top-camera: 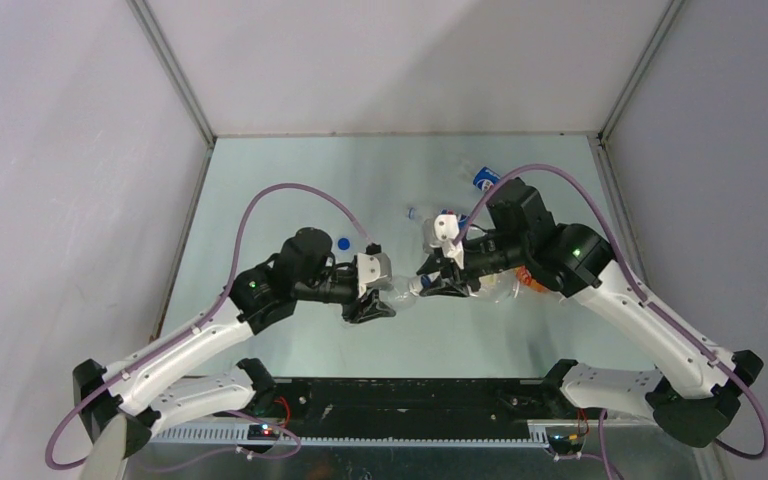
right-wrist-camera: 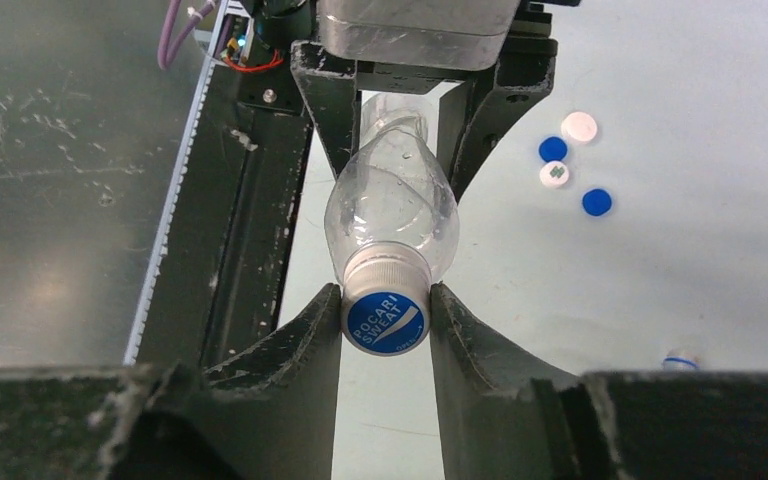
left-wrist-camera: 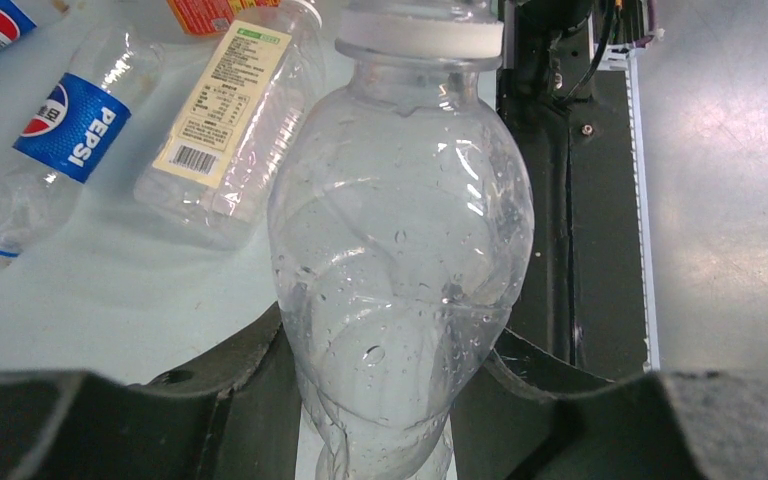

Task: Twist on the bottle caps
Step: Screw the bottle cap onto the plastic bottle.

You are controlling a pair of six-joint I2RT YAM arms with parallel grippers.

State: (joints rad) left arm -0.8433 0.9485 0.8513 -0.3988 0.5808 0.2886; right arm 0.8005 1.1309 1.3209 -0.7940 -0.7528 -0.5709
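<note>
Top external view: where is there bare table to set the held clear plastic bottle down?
Bare pale green table lies along the far wall, left of the blue-labelled clear Pepsi bottle, and between the jaws and the black base rail. Crowded right of centre, around the orange-labelled bottle under the right arm.

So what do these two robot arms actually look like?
The left arm and right arm each have white links joined by black joints, a small green light and a looping purple cable. The left gripper and right gripper each have a pale body and two dark, curved fingers.
</note>
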